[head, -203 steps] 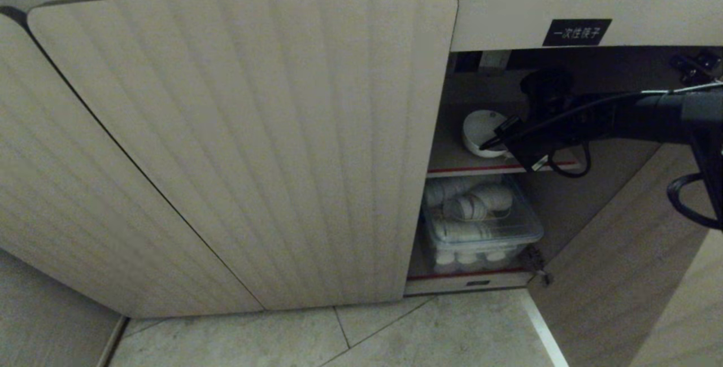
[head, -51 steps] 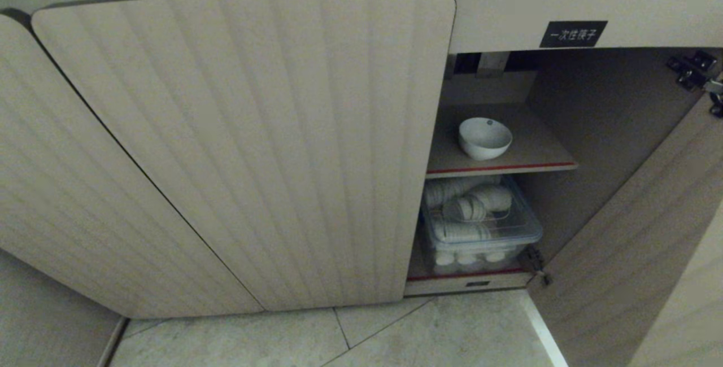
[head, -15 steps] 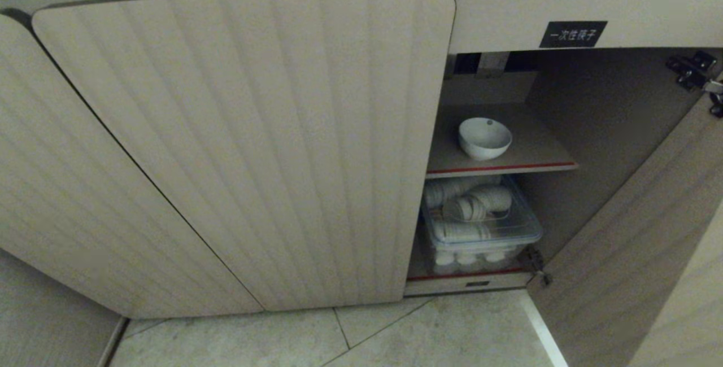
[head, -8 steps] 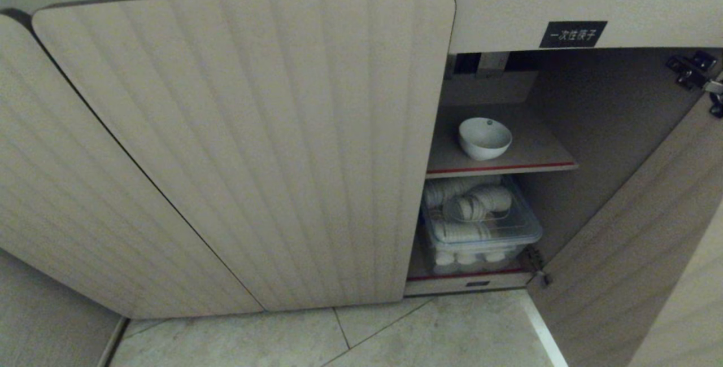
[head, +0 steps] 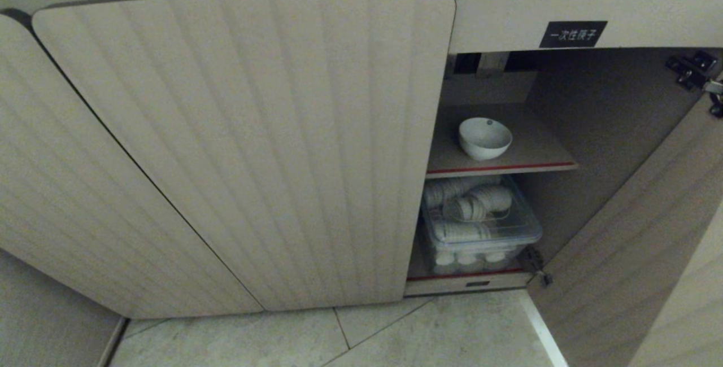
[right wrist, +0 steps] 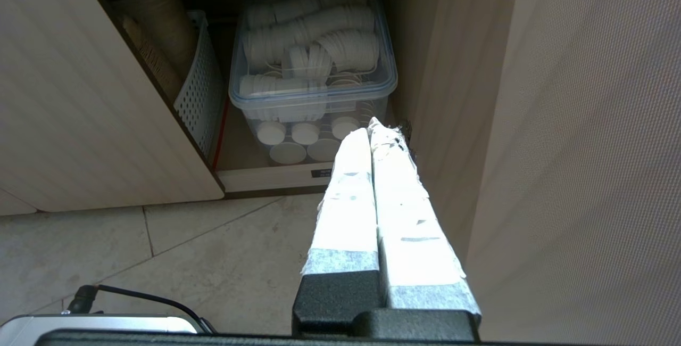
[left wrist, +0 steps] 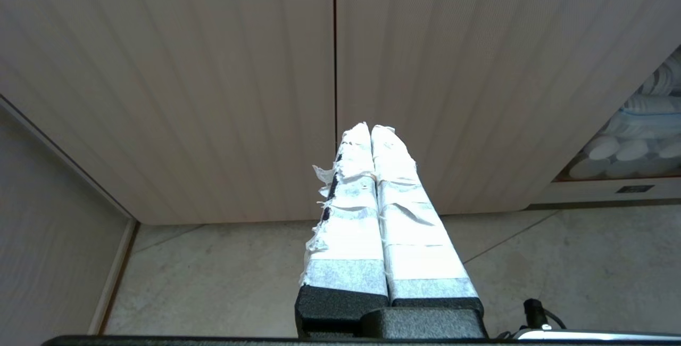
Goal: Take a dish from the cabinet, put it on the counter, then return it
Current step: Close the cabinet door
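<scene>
Floor: pale stone tiles [head: 395, 333] nearest, running up to the cabinet base.
Left gripper [left wrist: 371, 128]: low over the tiles, taped fingers pressed together, empty, facing two shut ribbed doors.
Right gripper [right wrist: 371, 125]: low over the tiles, taped fingers pressed together, empty, aimed at the open lower compartment.
Cabinet [head: 254, 147]: beige, ribbed rounded-corner doors; left doors shut, right door [head: 638, 254] swung open.
Lower compartment: clear plastic bin [head: 480, 226] packed with stacked white cups, sits just behind the red-edged sill; white perforated basket [right wrist: 199, 90] beside the bin in the right wrist view.
Inner shelf [head: 536, 155]: red front edge, above the bin.
Dish [head: 484, 138]: small white bowl, upright on the inner shelf, near the front edge, well apart from both grippers.
Label [head: 573, 34]: black with white characters, on the panel above the opening.
Hinge [head: 692, 70]: black, top right corner of the opening.
</scene>
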Motion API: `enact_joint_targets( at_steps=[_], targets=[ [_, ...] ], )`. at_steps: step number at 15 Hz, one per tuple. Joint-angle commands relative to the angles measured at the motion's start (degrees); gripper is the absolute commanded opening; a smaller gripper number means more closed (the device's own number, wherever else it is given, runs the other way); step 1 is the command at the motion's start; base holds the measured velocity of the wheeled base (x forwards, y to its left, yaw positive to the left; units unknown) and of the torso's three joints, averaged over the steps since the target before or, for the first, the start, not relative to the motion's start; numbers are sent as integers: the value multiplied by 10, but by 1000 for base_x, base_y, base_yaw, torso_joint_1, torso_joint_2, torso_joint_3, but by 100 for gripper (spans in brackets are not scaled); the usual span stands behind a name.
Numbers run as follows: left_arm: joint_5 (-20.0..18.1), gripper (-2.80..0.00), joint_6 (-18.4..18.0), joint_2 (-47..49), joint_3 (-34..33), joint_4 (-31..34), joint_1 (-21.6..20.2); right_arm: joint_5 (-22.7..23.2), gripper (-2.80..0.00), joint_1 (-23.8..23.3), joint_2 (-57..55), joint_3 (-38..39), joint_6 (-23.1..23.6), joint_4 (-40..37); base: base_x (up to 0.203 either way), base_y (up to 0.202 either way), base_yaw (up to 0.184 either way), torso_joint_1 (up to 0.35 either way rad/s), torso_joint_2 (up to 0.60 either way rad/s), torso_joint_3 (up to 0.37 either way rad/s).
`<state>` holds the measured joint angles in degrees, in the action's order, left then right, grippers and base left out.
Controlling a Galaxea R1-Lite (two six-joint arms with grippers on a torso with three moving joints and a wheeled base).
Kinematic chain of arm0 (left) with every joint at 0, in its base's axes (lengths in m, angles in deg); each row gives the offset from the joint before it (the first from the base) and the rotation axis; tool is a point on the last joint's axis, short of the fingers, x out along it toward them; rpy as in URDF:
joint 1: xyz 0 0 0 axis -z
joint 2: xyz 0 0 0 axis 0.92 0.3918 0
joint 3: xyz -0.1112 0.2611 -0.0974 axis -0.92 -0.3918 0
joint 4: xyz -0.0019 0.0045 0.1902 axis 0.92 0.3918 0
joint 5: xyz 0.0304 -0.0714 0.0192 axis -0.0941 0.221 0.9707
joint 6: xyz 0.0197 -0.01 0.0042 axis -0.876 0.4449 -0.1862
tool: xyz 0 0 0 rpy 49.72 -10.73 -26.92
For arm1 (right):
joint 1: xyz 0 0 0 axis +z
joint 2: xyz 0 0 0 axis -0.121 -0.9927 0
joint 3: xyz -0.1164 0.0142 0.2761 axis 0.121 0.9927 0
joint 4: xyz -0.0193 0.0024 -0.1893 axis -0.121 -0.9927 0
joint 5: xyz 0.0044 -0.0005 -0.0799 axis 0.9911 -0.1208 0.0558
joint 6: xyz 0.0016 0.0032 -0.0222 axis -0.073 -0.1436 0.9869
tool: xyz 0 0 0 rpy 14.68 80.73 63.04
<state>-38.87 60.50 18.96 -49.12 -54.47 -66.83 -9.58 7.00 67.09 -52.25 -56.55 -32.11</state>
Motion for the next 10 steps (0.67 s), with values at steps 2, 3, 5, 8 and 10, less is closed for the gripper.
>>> enact_joint_targets(
  at_steps=[2, 3, 5, 8, 10],
  targets=[
    [0, -280, 0, 0, 0, -1, 0, 0, -280, 0, -1, 0, 0, 0, 0, 0, 0, 0, 0, 0],
    [0, -280, 0, 0, 0, 0, 0, 0, -280, 0, -1, 0, 0, 0, 0, 0, 0, 0, 0, 0],
    [0, -280, 0, 0, 0, 0, 0, 0, -280, 0, -1, 0, 0, 0, 0, 0, 0, 0, 0, 0],
    [0, -280, 0, 0, 0, 0, 0, 0, -280, 0, -1, 0, 0, 0, 0, 0, 0, 0, 0, 0],
    [0, -280, 0, 0, 0, -1, 0, 0, -280, 0, -1, 0, 0, 0, 0, 0, 0, 0, 0, 0]
  ],
)
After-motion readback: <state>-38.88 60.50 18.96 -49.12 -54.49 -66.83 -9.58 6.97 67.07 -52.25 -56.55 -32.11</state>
